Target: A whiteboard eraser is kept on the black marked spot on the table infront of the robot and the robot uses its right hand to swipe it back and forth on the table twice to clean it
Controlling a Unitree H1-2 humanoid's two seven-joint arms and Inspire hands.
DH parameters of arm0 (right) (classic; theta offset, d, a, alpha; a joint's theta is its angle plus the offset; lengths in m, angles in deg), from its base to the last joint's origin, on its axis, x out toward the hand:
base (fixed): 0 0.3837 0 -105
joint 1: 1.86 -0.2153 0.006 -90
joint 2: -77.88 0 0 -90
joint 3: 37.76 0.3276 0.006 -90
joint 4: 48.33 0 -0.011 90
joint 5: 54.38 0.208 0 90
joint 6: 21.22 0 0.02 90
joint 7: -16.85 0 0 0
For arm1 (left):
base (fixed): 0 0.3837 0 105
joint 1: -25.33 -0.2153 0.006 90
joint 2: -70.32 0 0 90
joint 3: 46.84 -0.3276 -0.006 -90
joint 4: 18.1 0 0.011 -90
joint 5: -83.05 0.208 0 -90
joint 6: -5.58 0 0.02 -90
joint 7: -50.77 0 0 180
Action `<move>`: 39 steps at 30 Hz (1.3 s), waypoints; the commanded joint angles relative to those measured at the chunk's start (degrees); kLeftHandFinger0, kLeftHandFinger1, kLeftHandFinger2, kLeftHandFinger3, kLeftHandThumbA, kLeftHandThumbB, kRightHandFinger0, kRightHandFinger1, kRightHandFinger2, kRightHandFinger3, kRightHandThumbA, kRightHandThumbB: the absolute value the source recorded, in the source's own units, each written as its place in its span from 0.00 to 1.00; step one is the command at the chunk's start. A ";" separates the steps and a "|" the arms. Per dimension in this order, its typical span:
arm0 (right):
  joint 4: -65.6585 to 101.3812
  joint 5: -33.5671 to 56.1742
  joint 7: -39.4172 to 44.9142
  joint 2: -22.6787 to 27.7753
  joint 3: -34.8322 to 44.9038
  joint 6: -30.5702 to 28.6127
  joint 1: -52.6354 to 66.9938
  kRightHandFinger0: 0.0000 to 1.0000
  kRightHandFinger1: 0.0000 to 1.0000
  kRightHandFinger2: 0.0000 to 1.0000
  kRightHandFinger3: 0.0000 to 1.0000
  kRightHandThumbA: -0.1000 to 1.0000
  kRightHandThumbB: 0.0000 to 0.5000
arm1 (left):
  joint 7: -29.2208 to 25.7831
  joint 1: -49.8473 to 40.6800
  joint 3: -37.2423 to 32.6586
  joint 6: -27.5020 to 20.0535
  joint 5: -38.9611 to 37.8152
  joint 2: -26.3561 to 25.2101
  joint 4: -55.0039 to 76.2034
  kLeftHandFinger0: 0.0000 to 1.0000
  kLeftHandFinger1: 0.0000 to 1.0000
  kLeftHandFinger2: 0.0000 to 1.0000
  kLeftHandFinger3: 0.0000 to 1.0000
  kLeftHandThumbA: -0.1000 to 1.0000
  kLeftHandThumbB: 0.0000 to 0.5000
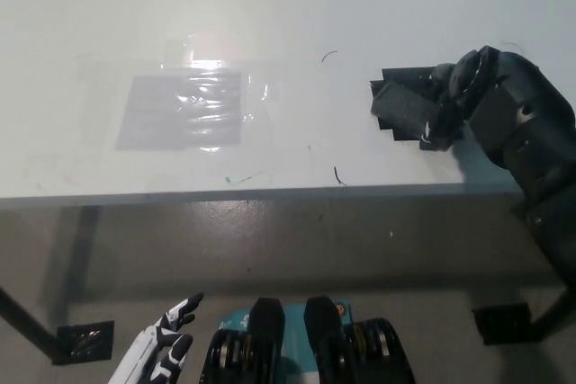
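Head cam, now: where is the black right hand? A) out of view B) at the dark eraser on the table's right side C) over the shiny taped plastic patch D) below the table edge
B: the black right hand is curled at the right end of the dark whiteboard eraser on the white table, far from the patch.

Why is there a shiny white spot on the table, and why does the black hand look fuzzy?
Head view: a light overhead bounces off the taped plastic sheet, making glare on the table. Head view: the right hand and eraser are dark on dark and a little blurred, so their edges merge. Head view: the left hand rests low, sharper.
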 commanded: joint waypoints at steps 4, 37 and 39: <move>2.96 -2.10 -27.53 0.24 1.15 0.40 0.45 0.49 0.59 0.72 0.92 0.48 0.37 | 0.65 0.53 0.57 -2.03 -0.46 -0.76 1.73 1.00 1.00 1.00 1.00 0.93 0.86; 6.25 -3.54 -30.64 1.92 -1.12 -5.94 3.99 0.20 0.22 0.28 0.63 0.22 0.43 | 0.30 -0.28 0.66 -2.47 2.00 -1.36 1.99 1.00 1.00 1.00 1.00 0.93 0.90; 7.11 -3.87 -30.27 1.60 -1.67 -6.01 4.80 0.11 0.12 0.24 0.60 0.26 0.40 | 0.29 -0.18 0.62 -2.39 2.13 -1.28 1.89 1.00 1.00 1.00 1.00 0.94 0.90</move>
